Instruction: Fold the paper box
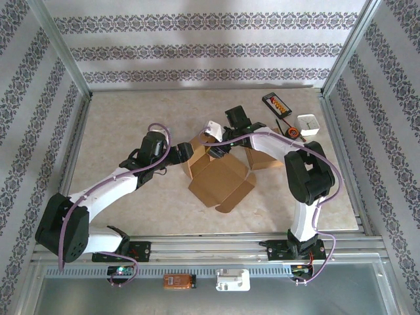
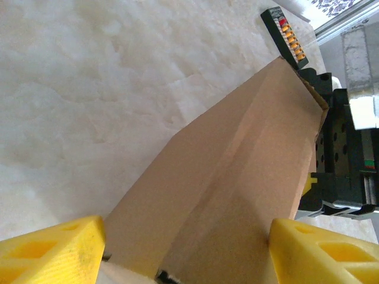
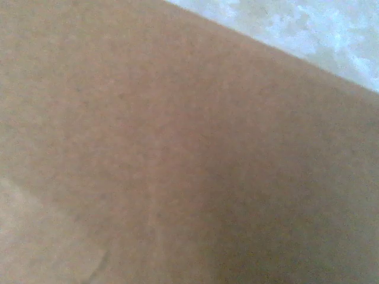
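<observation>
Brown cardboard box [image 1: 220,176], half folded, resting mid-way across the beige marbled surface [image 1: 131,118], between both arms, with loose flaps splayed toward the arm bases. Left fingers [image 2: 53,251], yellow, at the box's left side: spread wide astride a long creased panel [image 2: 237,177], with the cardboard beyond them. Not clamped. Long axis of that panel running straight away from the left fingers, across the box, ending just beside the right arm's black wrist block [image 2: 340,154]. Right fingers [image 1: 220,147] at the box's far side, above its rear wall, with blurred cardboard hard up against the right wrist camera. Released or clenched: cannot tell. Judging by this, coming move likely turning on one line: both sets of fingers facing each other along the same panel, its left end closer to the left arm, its far end closer to the right.
</observation>
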Robot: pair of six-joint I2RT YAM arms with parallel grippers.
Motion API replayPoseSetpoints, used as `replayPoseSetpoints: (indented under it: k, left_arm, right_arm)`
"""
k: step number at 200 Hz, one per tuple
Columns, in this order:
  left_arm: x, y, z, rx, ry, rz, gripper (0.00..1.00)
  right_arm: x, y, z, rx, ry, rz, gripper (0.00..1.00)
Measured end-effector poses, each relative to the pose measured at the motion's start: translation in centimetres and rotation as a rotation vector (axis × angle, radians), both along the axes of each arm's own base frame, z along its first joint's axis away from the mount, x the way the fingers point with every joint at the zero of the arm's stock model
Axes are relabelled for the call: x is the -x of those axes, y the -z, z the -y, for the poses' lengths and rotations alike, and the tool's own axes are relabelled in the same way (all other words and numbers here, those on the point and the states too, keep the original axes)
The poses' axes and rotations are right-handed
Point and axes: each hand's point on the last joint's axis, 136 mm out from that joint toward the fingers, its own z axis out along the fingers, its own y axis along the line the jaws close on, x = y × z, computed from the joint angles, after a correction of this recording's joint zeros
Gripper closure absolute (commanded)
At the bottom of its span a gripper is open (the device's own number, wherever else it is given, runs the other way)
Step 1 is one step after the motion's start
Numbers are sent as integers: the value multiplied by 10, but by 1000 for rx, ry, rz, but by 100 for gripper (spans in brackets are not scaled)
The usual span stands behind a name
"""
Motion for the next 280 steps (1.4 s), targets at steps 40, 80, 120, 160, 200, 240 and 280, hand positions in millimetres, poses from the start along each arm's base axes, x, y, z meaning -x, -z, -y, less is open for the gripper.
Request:
replayPoseSetpoints:
  k: [40,80,120,160,200,240,280]
  left_arm:
    - [1,-2,-5,-8,-19,12,26]
    - [2,0,-5,-10,-19,8,26]
    - [2,2,-5,-10,-19,6,26]
    - [2,2,-5,-10,-19,6,26]
    - [3,1,-6,-9,-19,7,26]
    - [1,-4,-5,2,-24,28,26]
    - [0,-5,-7,-2,-34,34,25]
  right_arm:
    - [9,1,-22,4,60,-21,48]
    - [20,11,-35,-45,155,-67,47]
    - [17,10,-33,-138,270,-86,62]
    - [11,12,-37,-214,350,-132,68]
    - [10,15,-39,-255,377,-151,79]
    - [12,18,-40,-272,408,-151,96]
    - [13,18,-43,-287,468,-152,88]
